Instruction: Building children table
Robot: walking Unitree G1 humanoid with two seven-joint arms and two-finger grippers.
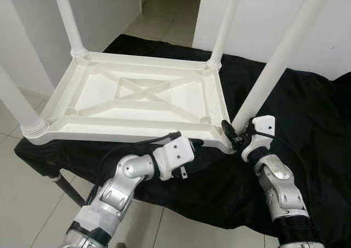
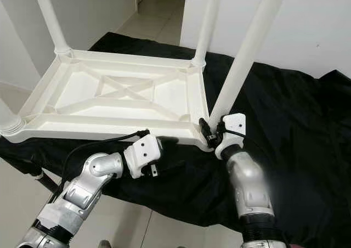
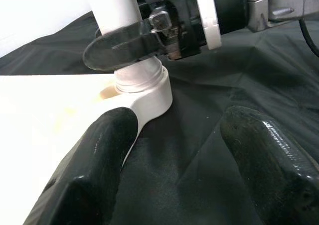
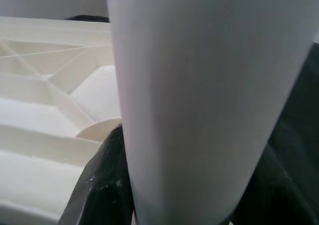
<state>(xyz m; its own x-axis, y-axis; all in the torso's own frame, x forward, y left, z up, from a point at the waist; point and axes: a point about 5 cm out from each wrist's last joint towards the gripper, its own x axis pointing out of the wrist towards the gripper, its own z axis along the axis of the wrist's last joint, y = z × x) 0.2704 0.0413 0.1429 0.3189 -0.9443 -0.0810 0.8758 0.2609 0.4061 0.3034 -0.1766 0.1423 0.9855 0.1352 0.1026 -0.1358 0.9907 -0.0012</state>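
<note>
At near-right corner socket (image 3: pixel 147 93) of upturned tabletop (image 1: pixel 137 94): right gripper (image 1: pixel 235 134) clamps near-upright leg (image 1: pixel 279 56); left gripper (image 3: pixel 174 150), jaws apart, just beside.

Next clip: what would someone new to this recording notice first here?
A white plastic table top lies upside down on a black cloth, its four white legs pointing up. At the near right corner, the right gripper clamps the base of the leg. The left gripper sits open beside that corner's socket.
</note>
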